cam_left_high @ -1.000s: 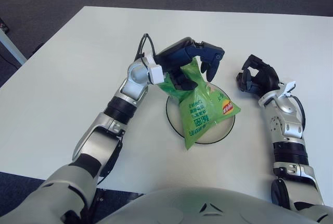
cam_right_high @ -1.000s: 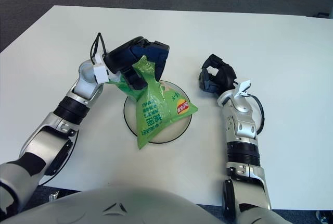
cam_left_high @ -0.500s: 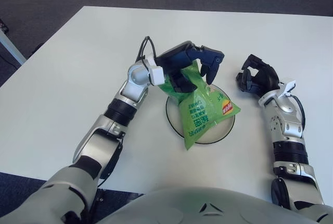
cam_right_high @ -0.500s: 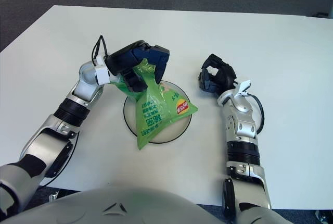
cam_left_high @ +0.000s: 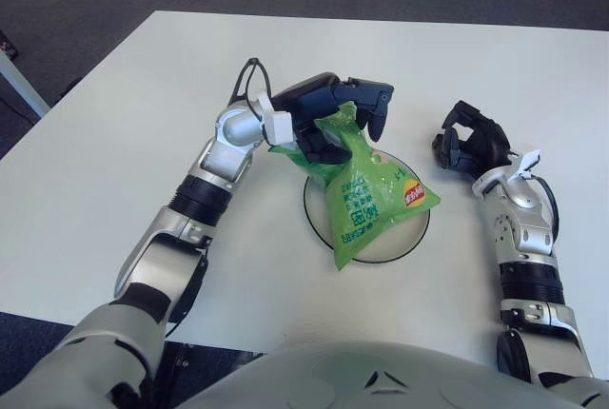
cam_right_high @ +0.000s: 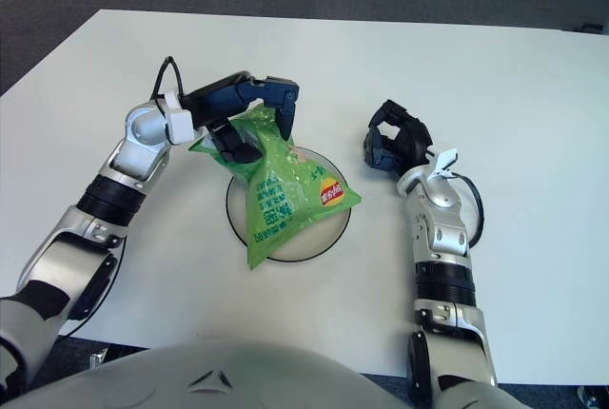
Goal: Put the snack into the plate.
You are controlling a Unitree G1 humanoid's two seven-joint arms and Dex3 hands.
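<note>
A green snack bag lies slanted across a white plate with a dark rim in the middle of the table; its lower tip hangs over the plate's near rim. My left hand is at the plate's far left edge. Its fingers arch over the bag's crumpled top and the thumb presses from below, so it is shut on the bag's top. The top of the bag is lifted off the plate. My right hand rests on the table to the right of the plate, fingers curled, holding nothing.
The white table extends on all sides of the plate. Its left edge and the dark carpet lie far left and beyond the back edge.
My left hand has shifted left, pulling the bag's top leftward with it. The bag's body stays on the plate. The right hand has not moved.
</note>
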